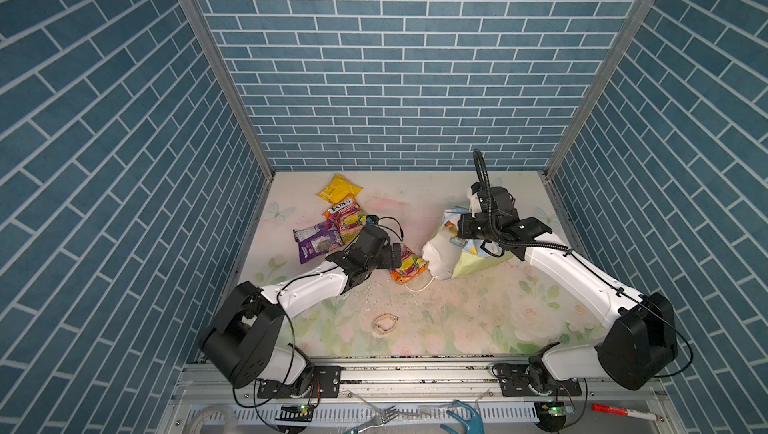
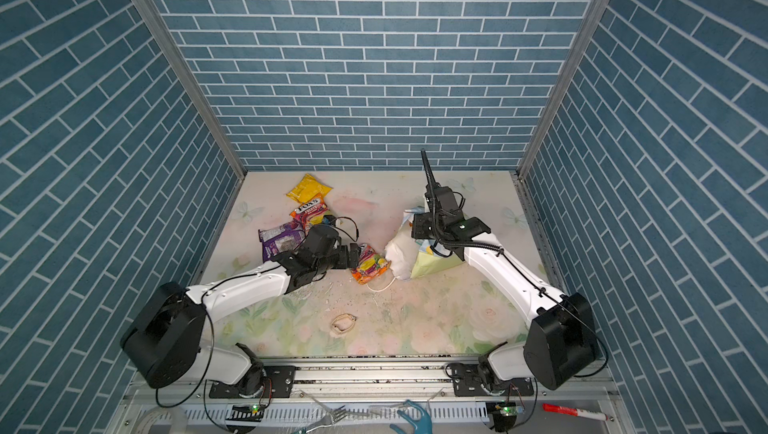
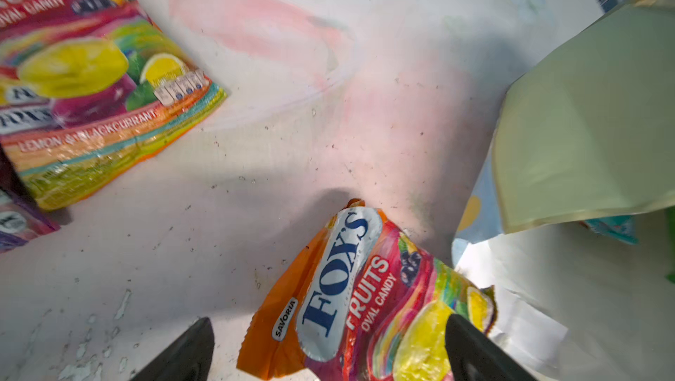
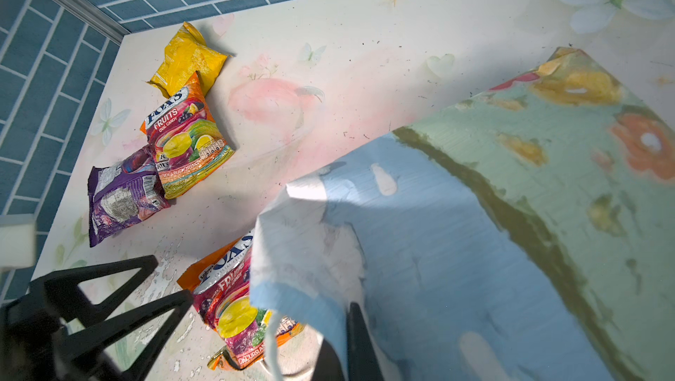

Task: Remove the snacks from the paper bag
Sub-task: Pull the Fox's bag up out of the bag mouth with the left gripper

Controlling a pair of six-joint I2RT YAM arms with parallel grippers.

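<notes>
The left arm (image 1: 307, 290) and right arm (image 1: 582, 282) share one build: glossy white tapered links, each ending far from its pincer in a bulky rounded black joint housing (image 1: 241, 336). Just behind the left pincer (image 1: 397, 255) sits a black motor block, and its fingers (image 3: 190, 350) are matte black wedges. Small dark screws dot the white shell. A ribbed black hose (image 1: 484, 186) rises behind the right pincer (image 1: 460, 228). Thin black cables (image 1: 292, 340) run along the links farthest from the pincers.

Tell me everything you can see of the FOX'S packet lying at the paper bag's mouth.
The FOX'S packet is crinkly glossy plastic, orange-edged, with a silver-and-blue logo, "Fruits Oval Candy" lettering and printed fruit. It lies face up and creased on the table, one end at the paper bag's white mouth. The open left gripper is still above it, fingers wide apart.
</notes>
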